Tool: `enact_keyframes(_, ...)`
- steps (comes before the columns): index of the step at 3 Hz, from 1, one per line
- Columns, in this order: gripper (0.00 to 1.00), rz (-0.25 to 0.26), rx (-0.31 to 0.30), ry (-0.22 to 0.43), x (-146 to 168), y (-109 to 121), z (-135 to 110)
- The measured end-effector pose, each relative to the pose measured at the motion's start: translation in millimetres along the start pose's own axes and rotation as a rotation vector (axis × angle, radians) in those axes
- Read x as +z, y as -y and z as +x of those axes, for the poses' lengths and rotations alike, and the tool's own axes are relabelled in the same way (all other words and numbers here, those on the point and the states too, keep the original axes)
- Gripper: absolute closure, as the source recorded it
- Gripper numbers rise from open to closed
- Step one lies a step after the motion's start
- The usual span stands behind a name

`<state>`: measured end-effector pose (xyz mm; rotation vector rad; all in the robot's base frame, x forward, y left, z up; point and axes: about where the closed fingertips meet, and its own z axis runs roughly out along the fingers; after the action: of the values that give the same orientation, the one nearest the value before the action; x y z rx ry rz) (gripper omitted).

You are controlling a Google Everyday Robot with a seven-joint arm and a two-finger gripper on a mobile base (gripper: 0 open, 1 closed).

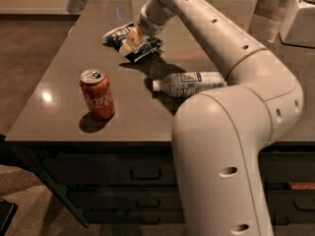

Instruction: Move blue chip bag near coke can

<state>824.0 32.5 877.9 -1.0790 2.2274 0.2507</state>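
The blue chip bag (143, 47) is at the far middle of the dark table (59, 82), crinkled, with a shadow under its near side. My gripper (130, 41) comes down onto the bag's middle from the right and is open over it. The coke can (97, 94) stands upright near the table's front left, well apart from the bag. My arm (231, 132) fills the right foreground and hides the table's front right part.
A clear plastic bottle (189, 83) with a white label lies on its side between the bag and my arm, cap pointing left. Drawers (142, 173) are under the table front. A white appliance (301, 16) stands at the far right.
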Motion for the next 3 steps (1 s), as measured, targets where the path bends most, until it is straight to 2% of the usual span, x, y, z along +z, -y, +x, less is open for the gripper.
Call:
enact_keyframes(1,0.00,0.000,0.006,-0.026,12,4,4)
enact_keyframes(2,0.16,-0.017,-0.004,-0.032,13,2,5)
enact_keyframes(3,0.49,-0.061,-0.064,0.019,-5,-16,-6)
